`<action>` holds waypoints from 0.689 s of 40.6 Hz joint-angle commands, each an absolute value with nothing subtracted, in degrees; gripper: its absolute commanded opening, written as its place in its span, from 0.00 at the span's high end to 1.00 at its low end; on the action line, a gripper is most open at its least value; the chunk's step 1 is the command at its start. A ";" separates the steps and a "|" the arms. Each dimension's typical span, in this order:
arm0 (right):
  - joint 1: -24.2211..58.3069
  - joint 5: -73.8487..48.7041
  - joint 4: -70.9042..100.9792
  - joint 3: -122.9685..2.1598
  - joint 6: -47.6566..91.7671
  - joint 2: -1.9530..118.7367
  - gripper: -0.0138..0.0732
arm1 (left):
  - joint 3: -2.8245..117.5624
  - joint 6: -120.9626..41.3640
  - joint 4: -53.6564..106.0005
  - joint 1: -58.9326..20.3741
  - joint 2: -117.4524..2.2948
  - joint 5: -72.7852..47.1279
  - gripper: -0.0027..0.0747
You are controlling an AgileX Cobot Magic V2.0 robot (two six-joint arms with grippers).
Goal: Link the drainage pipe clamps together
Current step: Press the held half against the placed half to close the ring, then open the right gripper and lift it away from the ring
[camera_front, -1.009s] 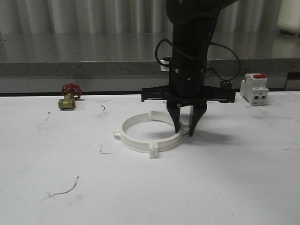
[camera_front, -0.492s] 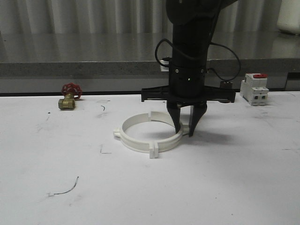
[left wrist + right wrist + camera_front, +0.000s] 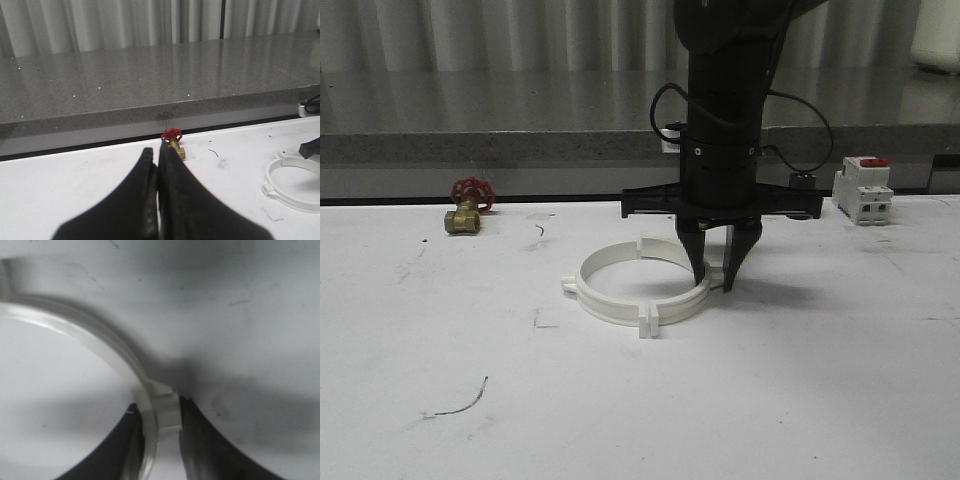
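As I scan the white table surface [image 3: 800,400] from my left, I first see a small brass valve with a red handwheel [image 3: 466,208] near the far edge, its matte metal body lying on its side. The left gripper [image 3: 158,165] hovers short of that valve in the left wrist view, its two black tapered fingers pressed flat together with nothing between them.

Near the table's centre lie the drainage pipe clamps [image 3: 638,285], two smooth white plastic semicircular bands set end to end as a wide ring, flat on the surface with the opening facing up. The seams run front to back: paired flat tabs stand at the near and far sides, and a small nub projects to the left.

The right gripper [image 3: 718,270] points straight down onto the ring's right side. In the right wrist view its black fingers [image 3: 117,450] pinch the band at its right-hand nub.

Further right stands a white block-shaped breaker with a red top [image 3: 863,190].
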State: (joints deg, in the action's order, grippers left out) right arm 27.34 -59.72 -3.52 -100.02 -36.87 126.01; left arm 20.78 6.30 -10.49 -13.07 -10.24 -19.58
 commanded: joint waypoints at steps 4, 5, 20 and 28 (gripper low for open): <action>27.15 -60.21 -3.53 -101.53 -36.44 122.74 0.58 | 22.33 6.43 -10.66 -12.94 -10.75 -15.11 0.99; 27.15 -60.14 -3.46 -101.53 -36.44 122.74 0.55 | 22.33 6.43 -10.66 -12.94 -10.75 -15.11 0.99; 27.15 -58.59 -2.95 -101.54 -38.59 122.74 0.36 | 22.33 6.43 -10.66 -12.94 -10.75 -15.11 0.99; 27.15 -58.98 -3.13 -101.54 -38.77 122.03 0.36 | 22.33 6.43 -10.66 -12.94 -10.75 -15.11 0.99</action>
State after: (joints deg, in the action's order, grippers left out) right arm 27.34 -59.37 -2.62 -100.02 -38.55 126.14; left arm 20.78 6.30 -10.49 -13.07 -10.24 -19.58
